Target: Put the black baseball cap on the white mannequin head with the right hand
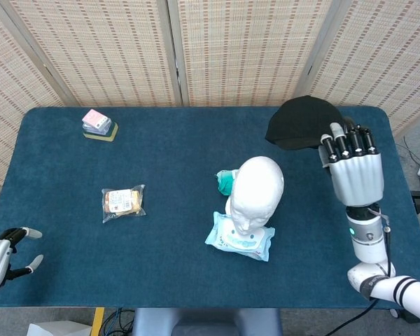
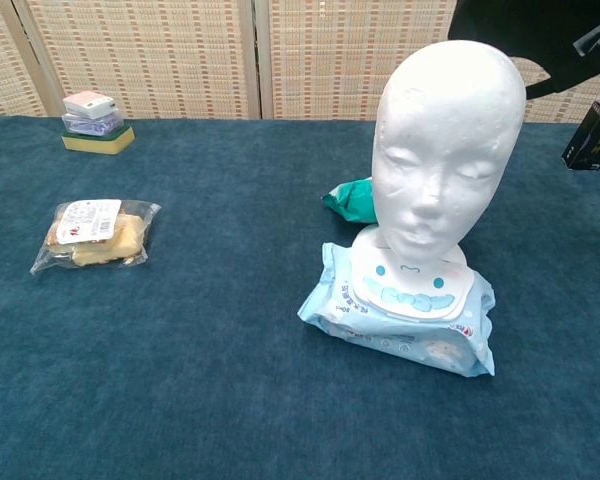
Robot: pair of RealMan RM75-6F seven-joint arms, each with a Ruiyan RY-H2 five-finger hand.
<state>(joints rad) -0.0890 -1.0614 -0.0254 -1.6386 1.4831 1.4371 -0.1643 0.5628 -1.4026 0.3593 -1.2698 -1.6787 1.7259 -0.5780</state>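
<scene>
The black baseball cap [image 1: 302, 122] hangs in the air, held by my right hand [image 1: 353, 168], up and to the right of the white mannequin head [image 1: 257, 187]. In the chest view the cap [image 2: 540, 35] shows at the top right, above and behind the mannequin head [image 2: 445, 150]; the right hand itself is out of that frame. The head stands upright on a pack of wet wipes [image 1: 239, 240]. My left hand [image 1: 3, 255] rests at the table's near left corner, fingers apart and holding nothing.
A teal packet [image 2: 350, 198] lies just behind the mannequin head. A bagged snack [image 1: 122, 201] sits at the left middle. A small stack of items [image 1: 98, 124] stands at the far left. A small dark box [image 2: 590, 135] stands at the right.
</scene>
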